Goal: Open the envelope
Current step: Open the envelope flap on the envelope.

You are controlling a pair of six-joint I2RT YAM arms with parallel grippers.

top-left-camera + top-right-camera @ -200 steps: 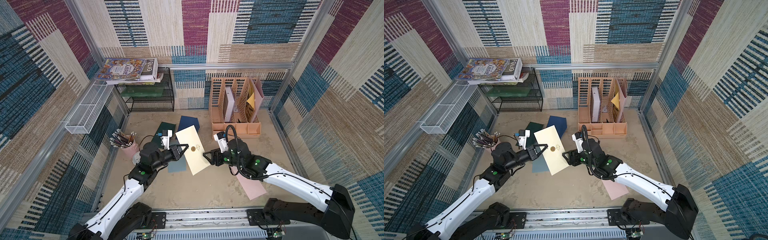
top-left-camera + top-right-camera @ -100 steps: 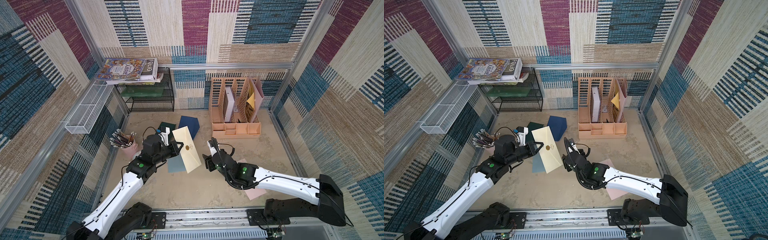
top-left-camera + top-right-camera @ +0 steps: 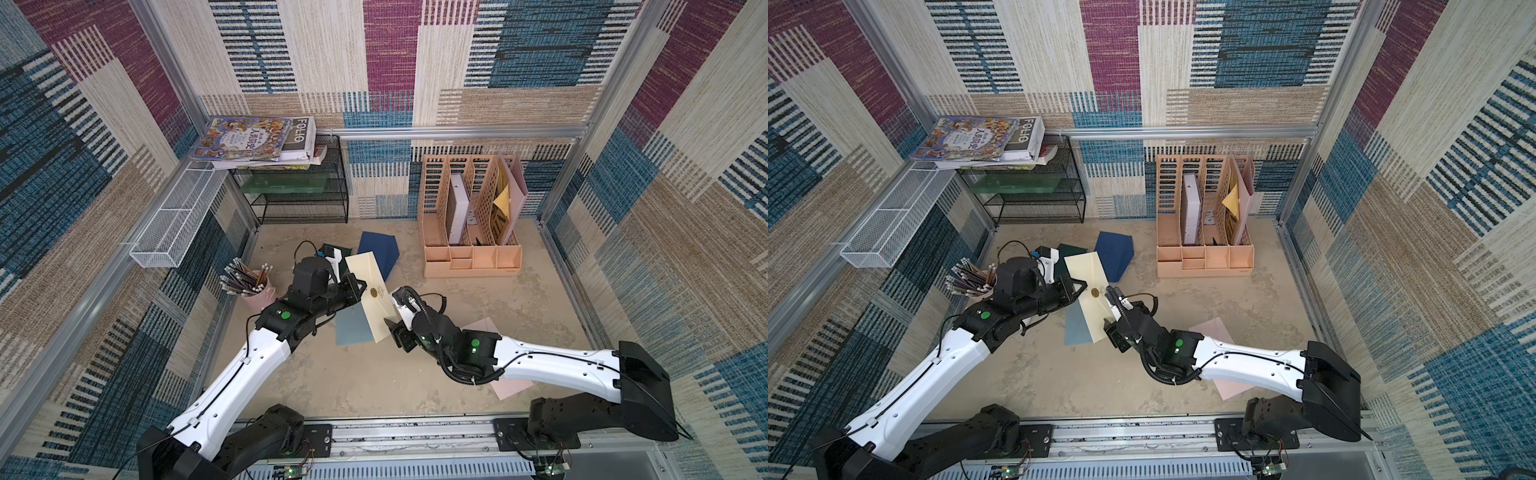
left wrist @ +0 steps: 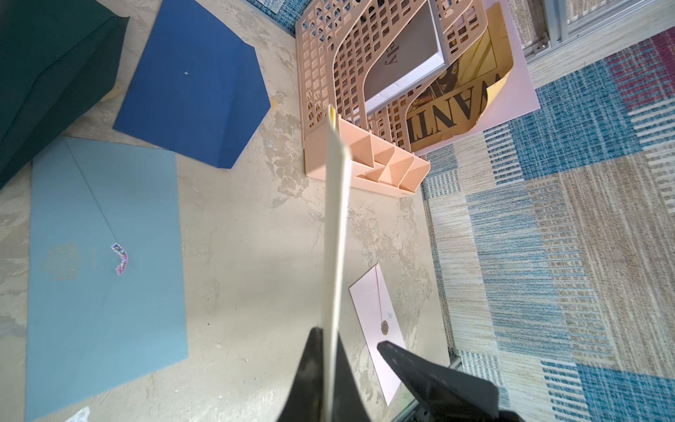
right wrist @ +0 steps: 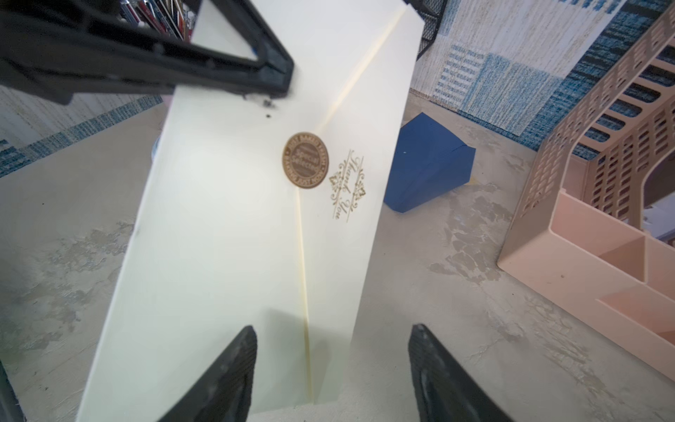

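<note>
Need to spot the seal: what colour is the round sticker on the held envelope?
Gold-brown sticker, clearest in the right wrist view.

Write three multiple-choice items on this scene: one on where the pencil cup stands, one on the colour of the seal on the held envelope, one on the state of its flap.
1. The pencil cup stands:
A. inside the file organizer
B. on the floor beside the left arm
C. on the wire shelf

2. The round seal on the cream envelope is:
A. gold-brown
B. red
C. silver

3. The envelope's flap is:
A. torn off
B. folded fully back
C. lying closed under the seal

Answers:
1 B, both top views show it by the left arm.
2 A, plain in the right wrist view.
3 C, the seal sits over the flap tip while the left gripper pinches the envelope's edge and the right gripper is open.
</note>
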